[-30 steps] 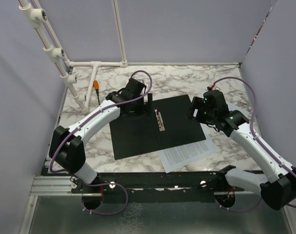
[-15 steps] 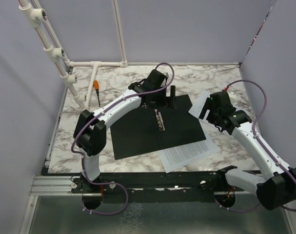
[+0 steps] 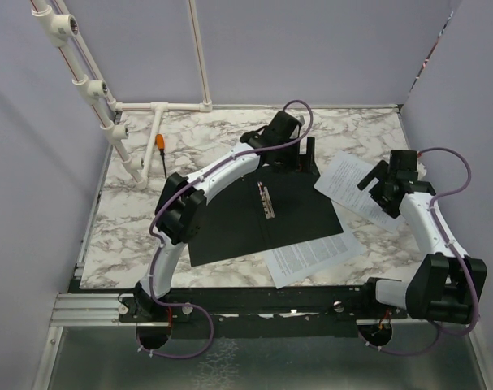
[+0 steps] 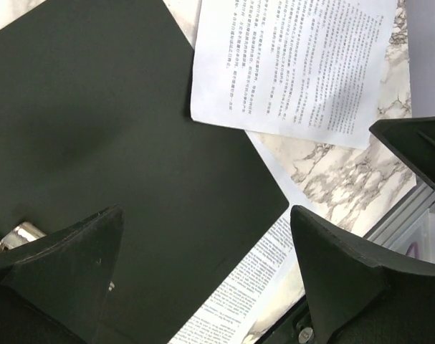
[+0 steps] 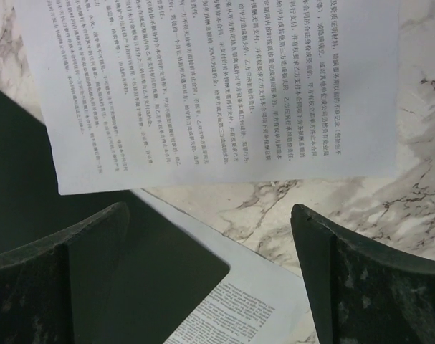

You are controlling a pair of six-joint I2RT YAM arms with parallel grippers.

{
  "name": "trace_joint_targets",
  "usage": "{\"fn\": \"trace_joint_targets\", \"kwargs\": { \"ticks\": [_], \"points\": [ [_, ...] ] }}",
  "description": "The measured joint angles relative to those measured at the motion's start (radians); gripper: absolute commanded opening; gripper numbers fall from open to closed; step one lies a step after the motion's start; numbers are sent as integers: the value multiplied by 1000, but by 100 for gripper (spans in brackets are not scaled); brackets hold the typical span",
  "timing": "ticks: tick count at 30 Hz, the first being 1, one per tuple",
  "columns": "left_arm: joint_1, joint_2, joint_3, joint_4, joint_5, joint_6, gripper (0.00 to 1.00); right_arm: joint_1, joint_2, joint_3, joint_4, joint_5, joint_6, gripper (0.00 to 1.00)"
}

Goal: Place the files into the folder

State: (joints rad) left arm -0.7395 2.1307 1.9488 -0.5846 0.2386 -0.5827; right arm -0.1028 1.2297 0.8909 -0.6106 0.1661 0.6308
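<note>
Since both sheets lie outside the open folder [image 3: 246,219], the step in hand is judged to be the moving of a sheet onto its black inside. Nearest the bases, the near sheet [image 3: 315,256] is seen with its far part tucked under the folder's near right corner, so it would have to be drawn out before it could be laid on top. Beyond it, the far sheet [image 3: 352,185] rests on the marble table [image 3: 132,219] at the folder's right, with one corner overlapping the black leaf. The right gripper [image 3: 374,175] is held over this sheet, jaws spread wide with nothing between them. The left gripper [image 3: 303,158] is poised above the folder's far edge, likewise wide and empty. As flat paper offers little to pinch, the sheet is best pressed lightly with one pad and slid leftward toward the metal clip [image 3: 265,201], while the folder is pinned by the left gripper so that it is not pushed along. Creasing is the risk to be avoided.

Which layer lies uppermost is hardly told from the top view. It is settled by the wrist views, where the far sheet's corner is shown on the leaf and the folder's corner on the near sheet. The orange-handled tool [image 3: 160,143] at far left is shown by the top view alone
</note>
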Motion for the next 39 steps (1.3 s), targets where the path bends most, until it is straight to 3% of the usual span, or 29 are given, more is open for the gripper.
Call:
{"fn": "trace_joint_targets", "kwargs": {
  "ticks": [13,22,30,39],
  "points": [
    [-16,282,226,22,64,18,99,-199,166,-8,124,-5,3,100],
    [-23,412,363,34,87,23,99,-227,274,39,172,58,-2,100],
    [-22,456,384,65,101,11,99,-240,348,45,208,84,-2,99],
    [-22,473,391,114,140,-19,99,-243,384,29,279,68,-24,89]
  ]
}}
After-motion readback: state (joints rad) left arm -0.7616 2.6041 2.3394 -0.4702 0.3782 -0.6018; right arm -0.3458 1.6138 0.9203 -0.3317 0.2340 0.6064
